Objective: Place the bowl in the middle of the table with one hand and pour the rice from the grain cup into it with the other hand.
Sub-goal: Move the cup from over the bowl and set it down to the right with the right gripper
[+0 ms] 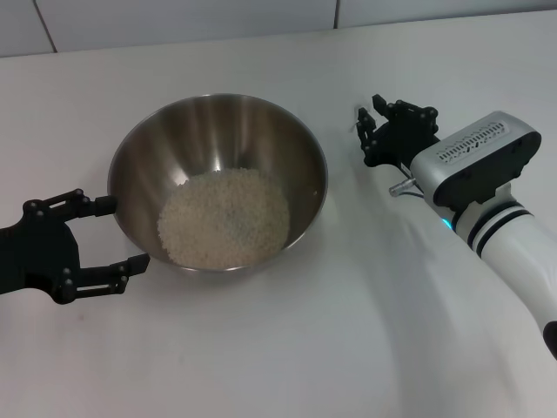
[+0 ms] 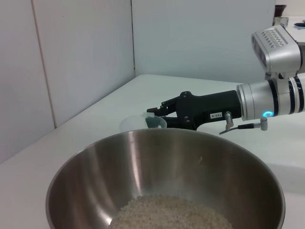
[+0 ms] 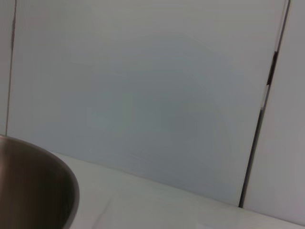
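The steel bowl (image 1: 228, 122) stands mid-table with a pale heap of rice (image 1: 224, 218) inside; it also shows in the left wrist view (image 2: 143, 167) with the rice (image 2: 167, 214), and in the right wrist view (image 3: 33, 186). My left gripper (image 1: 124, 235) is open at the bowl's left rim, both its fingers outside the wall. My right gripper (image 1: 368, 117) is low over the table, right of the bowl. In the left wrist view it (image 2: 159, 118) is starting to let go of the clear grain cup (image 2: 136, 124), which looks empty. The cup is mostly hidden in the head view.
The white table (image 1: 305, 348) runs back to a white wall (image 1: 174, 22). The right arm's silver wrist housing (image 1: 479, 161) stretches from the lower right toward the bowl.
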Available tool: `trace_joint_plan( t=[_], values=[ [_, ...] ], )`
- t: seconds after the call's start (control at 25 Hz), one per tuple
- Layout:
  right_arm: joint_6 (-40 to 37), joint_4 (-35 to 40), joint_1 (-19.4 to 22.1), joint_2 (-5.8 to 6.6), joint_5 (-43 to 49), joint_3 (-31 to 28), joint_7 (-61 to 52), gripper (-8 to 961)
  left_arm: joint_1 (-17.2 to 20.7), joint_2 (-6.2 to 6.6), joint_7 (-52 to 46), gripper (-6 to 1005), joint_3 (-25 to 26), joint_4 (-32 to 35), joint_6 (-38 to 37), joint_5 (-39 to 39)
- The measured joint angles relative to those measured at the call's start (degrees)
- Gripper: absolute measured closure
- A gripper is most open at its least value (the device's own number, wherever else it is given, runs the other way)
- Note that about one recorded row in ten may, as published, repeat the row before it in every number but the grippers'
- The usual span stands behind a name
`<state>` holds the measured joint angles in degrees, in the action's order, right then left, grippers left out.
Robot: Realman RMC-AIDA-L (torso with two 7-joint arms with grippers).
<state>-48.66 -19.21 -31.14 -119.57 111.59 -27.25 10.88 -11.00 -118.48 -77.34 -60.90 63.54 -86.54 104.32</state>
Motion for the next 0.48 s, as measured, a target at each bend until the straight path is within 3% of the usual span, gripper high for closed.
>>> trace_joint_plan(
  t=[0.16, 0.36, 0.48],
  values=[
    [0.04, -0.09, 0.42, -0.02, 0.03, 0.00, -0.08, 804, 0.00, 0.02, 0.00, 131, 0.00, 0.00, -0.16, 0.00],
    [0.02, -0.77, 2.15, -0.02, 0.15, 0.02, -0.15, 578, 0.01, 0.06, 0.00, 131, 0.00, 0.00, -0.29, 0.00],
    [-1.09, -2.14, 4.91, 0.18, 1.91, 0.08, -0.16, 345, 0.02, 0.09, 0.00, 131, 0.00, 0.00, -0.30, 0.00]
  ],
)
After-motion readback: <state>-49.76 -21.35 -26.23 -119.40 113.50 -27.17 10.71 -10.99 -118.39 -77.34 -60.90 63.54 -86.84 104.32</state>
